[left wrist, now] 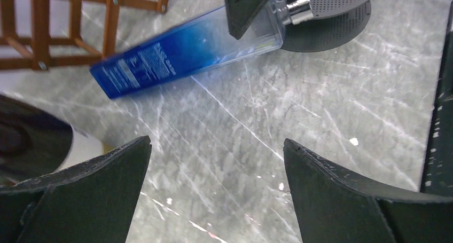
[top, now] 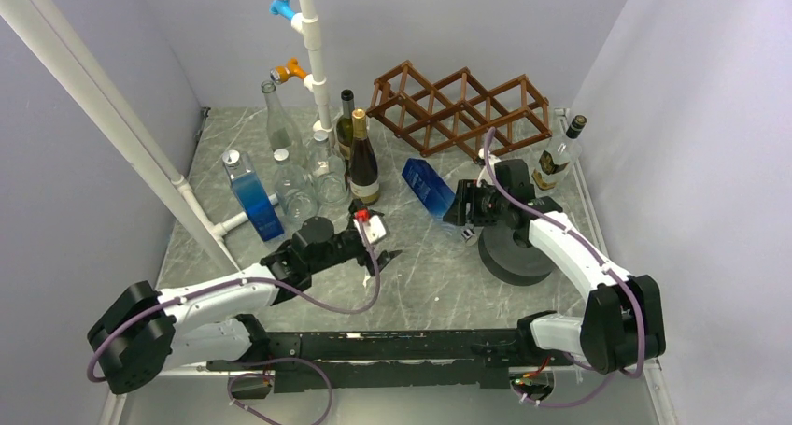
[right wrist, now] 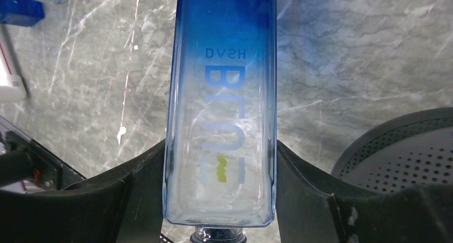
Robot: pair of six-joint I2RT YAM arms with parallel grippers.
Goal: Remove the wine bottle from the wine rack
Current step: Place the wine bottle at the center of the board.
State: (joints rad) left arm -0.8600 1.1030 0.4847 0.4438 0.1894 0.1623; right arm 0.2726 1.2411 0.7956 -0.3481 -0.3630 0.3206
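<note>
Tall square glass bottle, blue fading to clear (top: 428, 188): outside the cells of the brown wooden lattice wine rack (top: 458, 107), lying slantwise just in front of it over the grey marbled table (top: 430, 290). Whether the base touches the table: cannot tell. Your right gripper (right wrist: 220, 163) clamps it near the neck, one finger on each flat side. A black perforated round disc (top: 512, 257) sits just beside. Your left gripper (left wrist: 216, 142) hangs spread wide, grasping nothing, near an upright dark wine bottle with gold foil (top: 362, 163).

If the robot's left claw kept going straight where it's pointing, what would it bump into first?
Probably the blue bottle, held in the right gripper. Only bare table lies between it and the open left gripper. The left gripper seems angled downward, though, so it might touch the table first.
</note>
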